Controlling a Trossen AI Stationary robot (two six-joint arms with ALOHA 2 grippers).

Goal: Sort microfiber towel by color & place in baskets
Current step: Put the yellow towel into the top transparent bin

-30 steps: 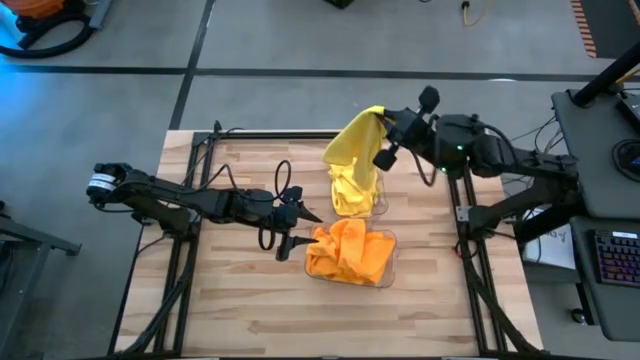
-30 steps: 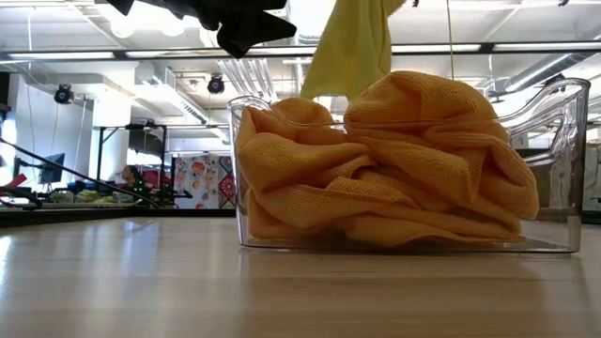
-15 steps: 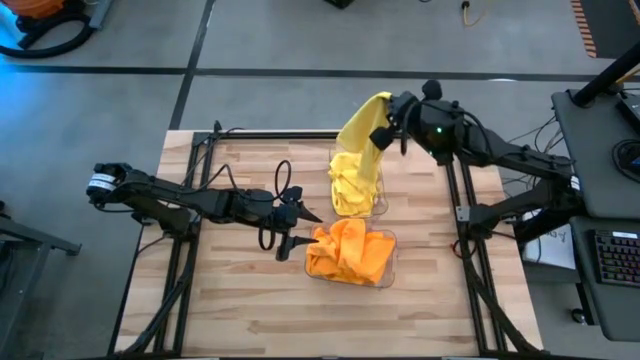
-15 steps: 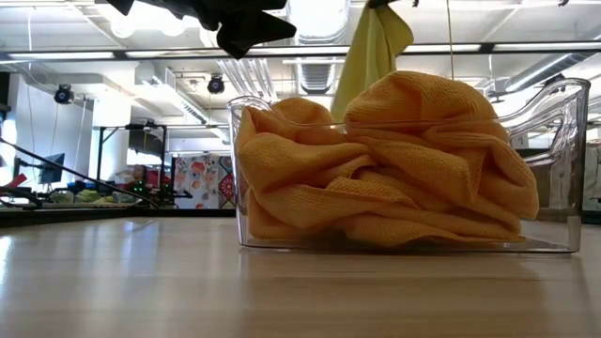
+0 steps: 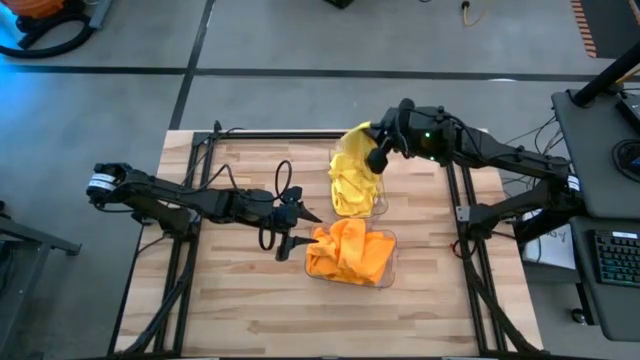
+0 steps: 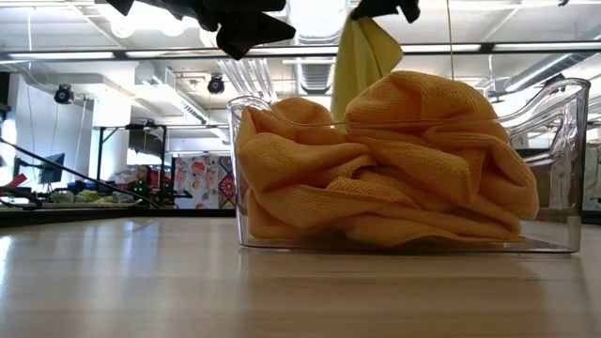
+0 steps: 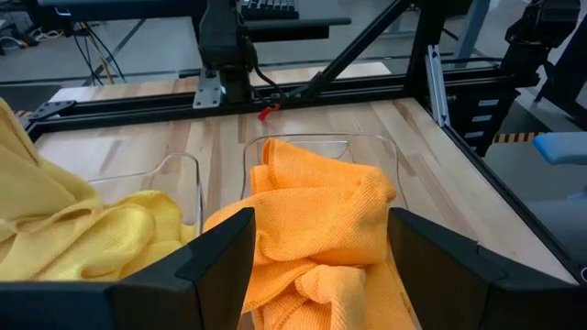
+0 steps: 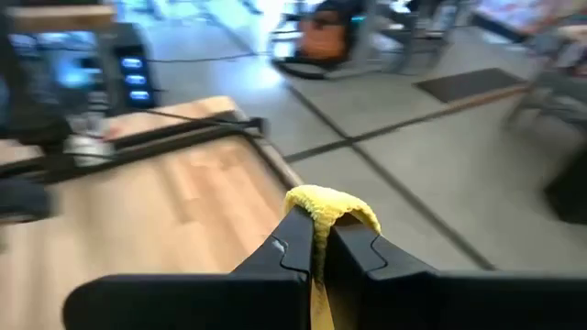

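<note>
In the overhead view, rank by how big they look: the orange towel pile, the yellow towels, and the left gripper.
1. Orange towel pile, largest.
2. Yellow towels, close behind; the right gripper lifts one nearer the camera, so this order is unsure.
3. Left gripper, clearly smallest.

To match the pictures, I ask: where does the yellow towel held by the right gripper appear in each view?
High view: yellow towel, upper centre, over the far basket.
Low view: top centre, behind the orange towels.
Left wrist view: left edge.
Right wrist view: centre, between the fingers.
Shared landmark, except in the right wrist view: the orange towels.
</note>
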